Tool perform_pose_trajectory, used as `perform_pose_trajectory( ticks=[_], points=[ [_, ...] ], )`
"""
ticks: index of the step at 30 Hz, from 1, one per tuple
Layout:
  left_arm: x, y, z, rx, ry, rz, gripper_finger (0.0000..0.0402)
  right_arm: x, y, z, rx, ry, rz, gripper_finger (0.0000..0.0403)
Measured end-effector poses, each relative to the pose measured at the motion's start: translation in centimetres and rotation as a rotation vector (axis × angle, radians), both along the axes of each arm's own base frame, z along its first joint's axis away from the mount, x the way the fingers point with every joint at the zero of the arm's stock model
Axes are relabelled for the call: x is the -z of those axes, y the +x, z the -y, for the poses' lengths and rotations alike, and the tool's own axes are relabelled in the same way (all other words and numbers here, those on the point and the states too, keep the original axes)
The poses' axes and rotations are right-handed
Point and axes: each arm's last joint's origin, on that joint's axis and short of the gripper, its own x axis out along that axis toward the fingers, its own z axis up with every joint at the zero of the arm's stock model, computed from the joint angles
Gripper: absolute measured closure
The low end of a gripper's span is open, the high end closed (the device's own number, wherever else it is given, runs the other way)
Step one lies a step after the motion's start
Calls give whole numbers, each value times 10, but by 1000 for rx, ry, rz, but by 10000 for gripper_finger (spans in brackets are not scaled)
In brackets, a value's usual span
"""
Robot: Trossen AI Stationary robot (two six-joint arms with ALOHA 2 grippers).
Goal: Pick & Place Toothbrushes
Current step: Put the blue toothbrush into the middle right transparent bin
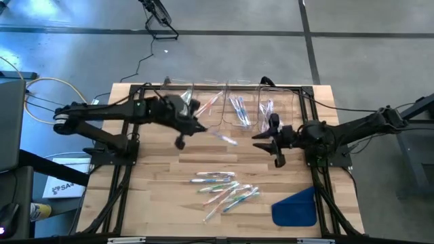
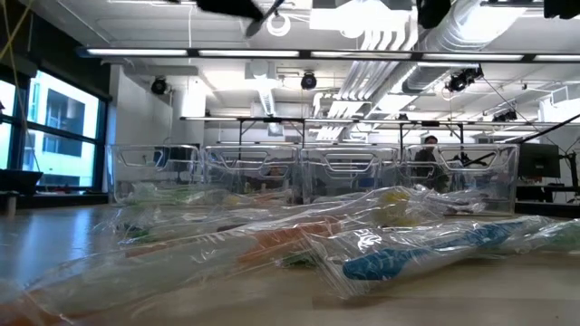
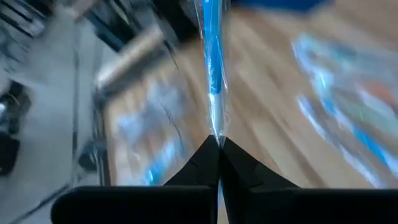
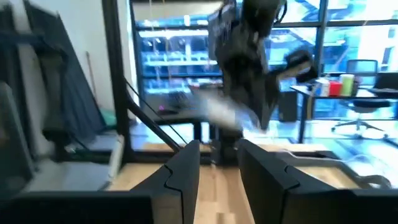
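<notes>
Toothbrushes [image 1: 224, 190]: a loose pile lies unsorted near the desk's [image 1: 156, 203] front edge. A few already sit in the clear bins [image 1: 237, 108] at the far side. Left end effector [image 3: 219, 144] is clamped on one blue wrapped toothbrush [image 3: 213, 56], aloft in front of the bins. Right end effector [image 1: 277, 150] waits part-open, empty, right of centre. Judged under halfway.

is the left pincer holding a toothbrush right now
Yes, the left pincer is shut on a blue wrapped toothbrush sticking out past its tips.
</notes>
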Motion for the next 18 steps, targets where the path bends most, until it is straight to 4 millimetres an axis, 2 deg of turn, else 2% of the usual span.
perform_pose_trajectory(
  ticks=[4, 8, 15, 18],
  points=[
    [-15, 15, -5, 15, -98, 202, 401, 6, 6, 0, 48, -39, -29, 298],
    [-13, 29, -7, 5, -134, 266, 401, 11, 11, 0, 70, -41, -54, 298],
    [16, 59, -9, 30, -180, 199, 401, 16, 15, -1, 178, -23, -78, 295],
    [18, 65, -8, 62, -195, 218, 401, 20, 19, -1, 204, -15, -98, 279]
  ],
)
